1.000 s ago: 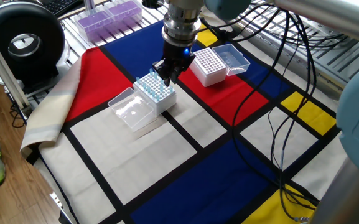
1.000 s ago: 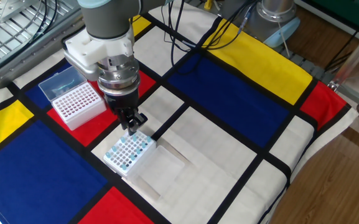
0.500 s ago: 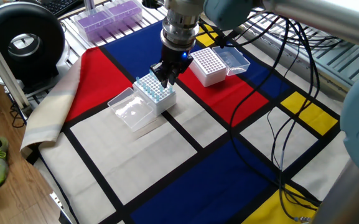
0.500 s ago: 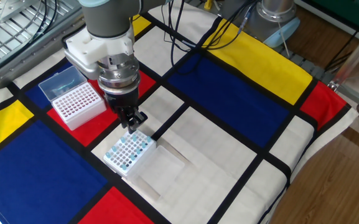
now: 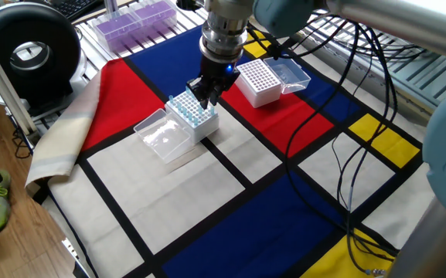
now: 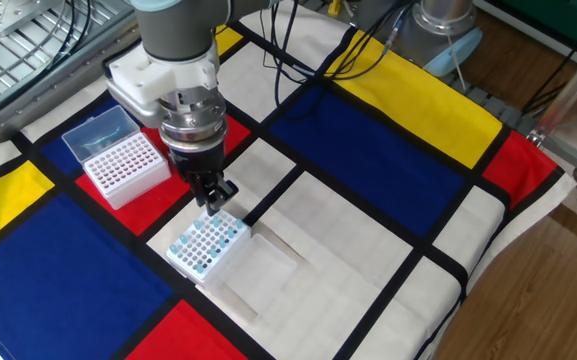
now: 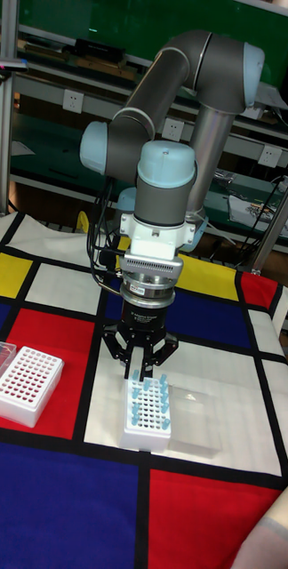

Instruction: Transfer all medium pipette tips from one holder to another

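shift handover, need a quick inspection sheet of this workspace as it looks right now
surface: table under a cloth of red, blue, yellow and white blocks with black lines.
job's things: medium pipette tips stand in a white rack, clear lid open beside it; second white rack shows only dark holes, lid open.
clutter: purple-tinted rack at the far edge in one fixed view.
grippers: gripper low over the filled rack's far end, partly open; cannot tell whether it holds a tip.
cables: black cables trail across the cloth.
surroundings: black round device, shelving, wood floor.
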Robot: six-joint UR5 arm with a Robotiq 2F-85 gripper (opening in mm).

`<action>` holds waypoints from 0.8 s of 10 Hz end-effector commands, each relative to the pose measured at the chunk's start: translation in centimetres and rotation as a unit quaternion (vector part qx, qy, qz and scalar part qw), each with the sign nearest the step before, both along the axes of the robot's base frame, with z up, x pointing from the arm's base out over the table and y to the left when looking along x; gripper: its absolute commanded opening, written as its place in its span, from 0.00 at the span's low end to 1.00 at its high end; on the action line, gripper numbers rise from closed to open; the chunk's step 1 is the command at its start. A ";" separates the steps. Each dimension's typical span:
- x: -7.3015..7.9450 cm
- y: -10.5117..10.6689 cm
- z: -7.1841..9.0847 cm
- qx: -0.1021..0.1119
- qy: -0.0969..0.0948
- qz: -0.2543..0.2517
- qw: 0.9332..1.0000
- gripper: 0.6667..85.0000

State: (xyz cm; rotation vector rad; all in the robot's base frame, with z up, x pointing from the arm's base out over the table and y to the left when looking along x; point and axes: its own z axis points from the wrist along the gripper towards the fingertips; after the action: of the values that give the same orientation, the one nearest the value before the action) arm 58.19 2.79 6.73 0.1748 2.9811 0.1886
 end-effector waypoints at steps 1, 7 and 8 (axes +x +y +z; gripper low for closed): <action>0.0 0.3 -0.1 0.006 -0.006 -0.008 1.000 0.34; -1.0 0.5 -0.1 0.007 -0.009 -0.013 1.000 0.33; -1.4 0.3 0.0 0.005 -0.007 -0.012 1.000 0.32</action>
State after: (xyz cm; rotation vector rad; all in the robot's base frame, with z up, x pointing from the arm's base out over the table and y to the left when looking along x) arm 57.30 3.11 6.47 0.1975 2.9655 0.1890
